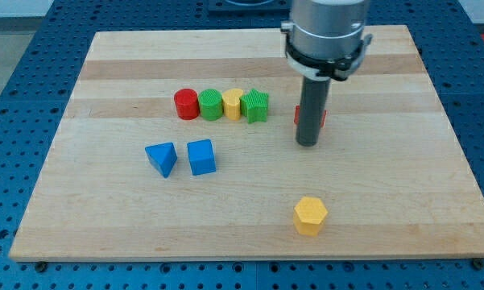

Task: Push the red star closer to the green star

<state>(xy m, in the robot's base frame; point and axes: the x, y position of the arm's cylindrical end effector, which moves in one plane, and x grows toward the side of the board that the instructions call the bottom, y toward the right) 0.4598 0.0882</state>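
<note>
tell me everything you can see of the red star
Only slivers of the red star show, either side of my rod, which hides most of it, so its shape can't be confirmed. It looks like matte red plastic, lying on the board to the right of the green star, apart from it. My tip sits right before it.

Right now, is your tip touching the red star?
Cannot tell. In the camera view my tip stands in front of the red star, hiding most of it; no gap or contact shows plainly.
</note>
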